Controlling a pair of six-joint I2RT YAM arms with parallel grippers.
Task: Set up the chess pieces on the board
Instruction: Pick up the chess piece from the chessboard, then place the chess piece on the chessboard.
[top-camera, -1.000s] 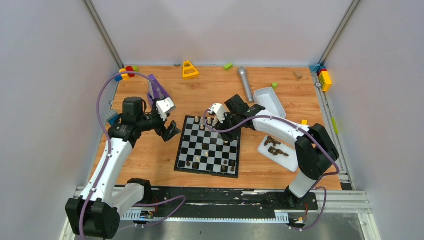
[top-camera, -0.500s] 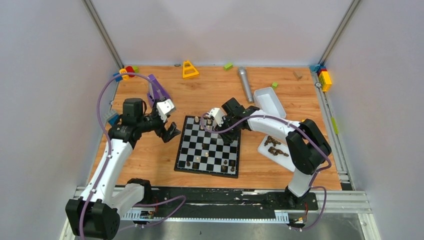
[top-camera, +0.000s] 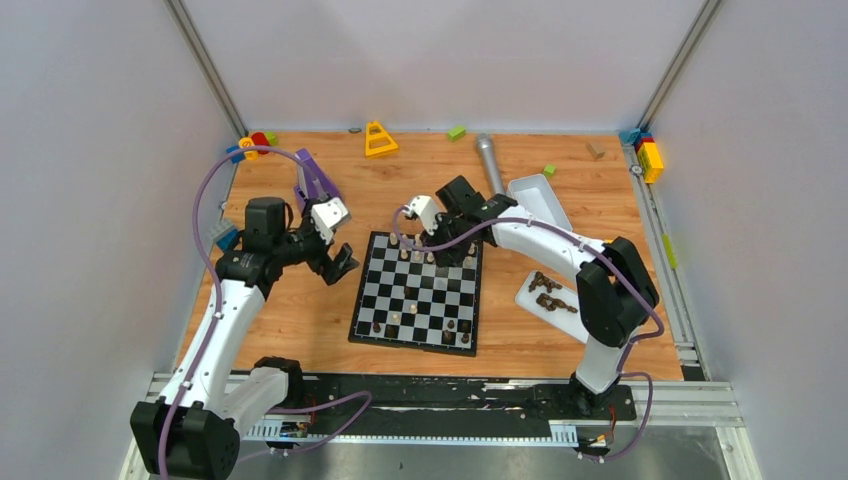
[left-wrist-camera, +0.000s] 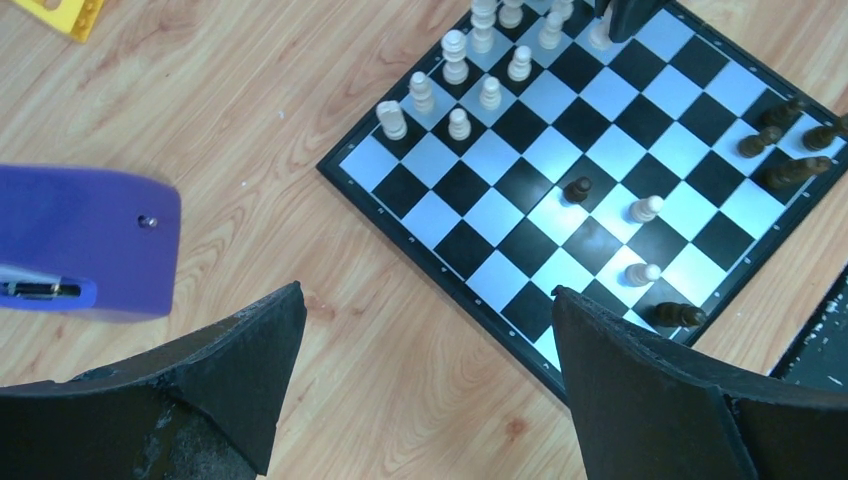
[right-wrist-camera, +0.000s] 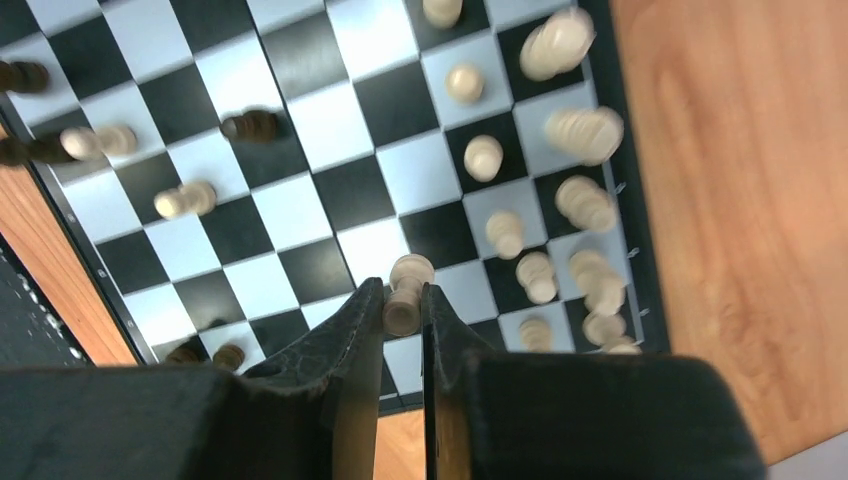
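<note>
Right end effector (right-wrist-camera: 403, 300) is clamping a cream piece (right-wrist-camera: 409, 272) over the board (right-wrist-camera: 290, 210).
Cream ranks (left-wrist-camera: 455, 55) are standing mostly filled; most dark pieces (top-camera: 548, 296) are waiting in the tray (top-camera: 527, 301); left end effector (left-wrist-camera: 428, 293) is hanging open.

No legible text or markings

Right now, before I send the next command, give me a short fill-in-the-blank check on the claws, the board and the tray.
1. The right claw is ___ on a cream piece over the board.
2. The left claw, beside the board, is ___ and holds nothing.
3. The white tray with dark pieces in it lies to the ___ of the board.

Missing words: shut; open; right.
</note>
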